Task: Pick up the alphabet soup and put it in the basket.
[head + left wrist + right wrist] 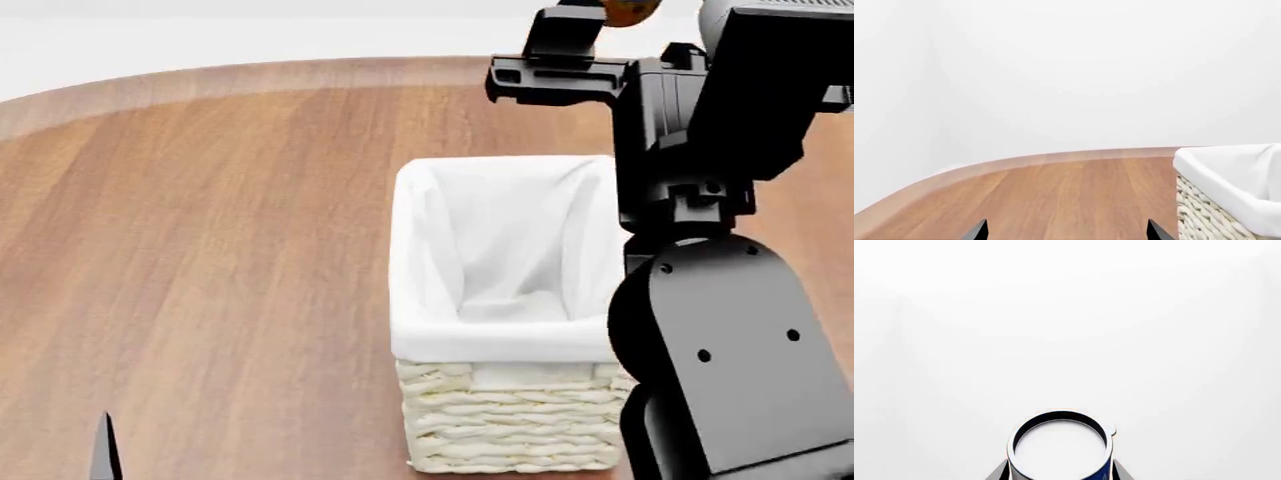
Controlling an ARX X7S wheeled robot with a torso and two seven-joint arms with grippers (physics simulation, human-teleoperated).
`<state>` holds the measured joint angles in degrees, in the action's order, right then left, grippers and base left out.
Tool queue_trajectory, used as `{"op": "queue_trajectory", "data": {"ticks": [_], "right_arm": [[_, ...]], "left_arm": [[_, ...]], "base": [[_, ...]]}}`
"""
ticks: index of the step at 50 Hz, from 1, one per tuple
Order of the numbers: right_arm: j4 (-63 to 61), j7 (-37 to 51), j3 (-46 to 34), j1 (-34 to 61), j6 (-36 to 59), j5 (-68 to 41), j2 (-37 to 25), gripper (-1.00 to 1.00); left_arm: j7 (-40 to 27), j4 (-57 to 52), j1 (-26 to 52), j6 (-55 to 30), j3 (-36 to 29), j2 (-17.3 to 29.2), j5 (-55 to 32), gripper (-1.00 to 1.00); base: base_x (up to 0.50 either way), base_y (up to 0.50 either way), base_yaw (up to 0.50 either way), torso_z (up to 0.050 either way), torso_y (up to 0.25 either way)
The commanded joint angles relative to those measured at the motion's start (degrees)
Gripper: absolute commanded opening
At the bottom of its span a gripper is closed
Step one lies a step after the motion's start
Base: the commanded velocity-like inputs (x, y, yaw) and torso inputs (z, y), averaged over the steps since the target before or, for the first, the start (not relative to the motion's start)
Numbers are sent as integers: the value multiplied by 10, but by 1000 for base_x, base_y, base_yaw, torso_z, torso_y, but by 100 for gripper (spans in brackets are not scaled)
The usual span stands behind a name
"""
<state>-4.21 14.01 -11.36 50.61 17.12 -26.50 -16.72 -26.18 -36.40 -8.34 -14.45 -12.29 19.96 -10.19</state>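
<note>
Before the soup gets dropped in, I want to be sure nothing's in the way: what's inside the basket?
Only the white cloth lining shows inside the basket. The right arm covers its right edge, so that strip stays unseen.

The table (227, 230) was smooth satin wood, the basket (514, 430) rough cream wicker lined with matt white cloth (507, 250), the alphabet soup (1061, 450) glossy metal-rimmed, the right arm (727, 340) matt black.

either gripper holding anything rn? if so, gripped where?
Right gripper holds the alphabet soup by its sides, white top facing the camera. Left gripper is open, empty.
</note>
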Motion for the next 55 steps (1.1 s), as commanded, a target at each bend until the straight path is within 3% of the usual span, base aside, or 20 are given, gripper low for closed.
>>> {"op": "queue_trajectory", "data": {"ticks": [1, 20, 24, 27, 45, 55], "right_arm": [[154, -54, -26, 106, -20, 29, 35, -100], [473, -128, -74, 241, -77, 72, 84, -100], [609, -158, -68, 294, -120, 71, 107, -100], [788, -207, -61, 362, -179, 71, 133, -100], [792, -230, 25, 379, -45, 217, 147, -100], [792, -269, 66, 370, 47, 242, 153, -100]], "left_arm": [[-1, 7, 3, 3, -2, 0, -2, 100], [-4, 9, 4, 3, -6, 2, -2, 100], [-5, 8, 4, 2, -5, 3, -3, 100], [-4, 14, 6, 5, -6, 2, -4, 100], [-8, 13, 9, 0, -9, 4, -6, 100], [-8, 16, 12, -1, -8, 6, -10, 100]], "base": [[0, 0, 0, 0, 0], [0, 0, 0, 0, 1], [0, 0, 0, 0, 3], [0, 0, 0, 0, 0], [0, 0, 0, 0, 1], [0, 0, 0, 0, 1]]}}
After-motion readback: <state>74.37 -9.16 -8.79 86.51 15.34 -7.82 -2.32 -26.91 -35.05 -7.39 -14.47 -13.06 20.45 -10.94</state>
